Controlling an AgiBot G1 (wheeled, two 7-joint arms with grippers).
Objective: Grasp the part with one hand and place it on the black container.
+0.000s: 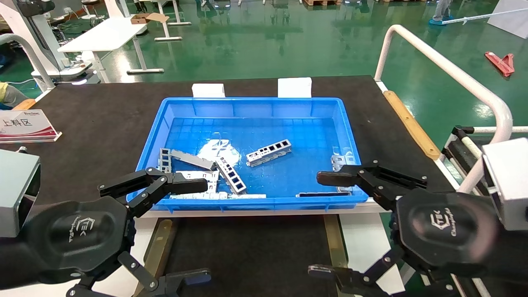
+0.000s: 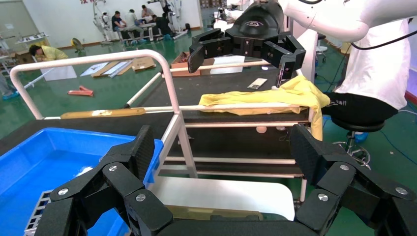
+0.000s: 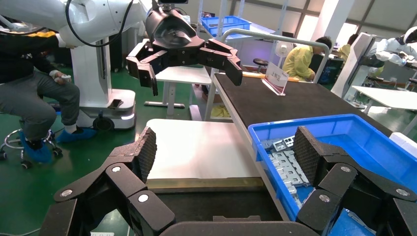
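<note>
Both grippers hover, fingers spread wide.
Left gripper (image 1: 198, 231) and right gripper (image 1: 324, 225) flank the black container (image 1: 247, 247); the part (image 1: 269, 152) lies in the blue crate (image 1: 251, 203).

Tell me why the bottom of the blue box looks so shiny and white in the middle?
Head view: ceiling lights glare off the blue crate floor beside the part, and the green floor beyond mirrors lights too. Wrist views: the left gripper and right gripper look evenly lit.
</note>
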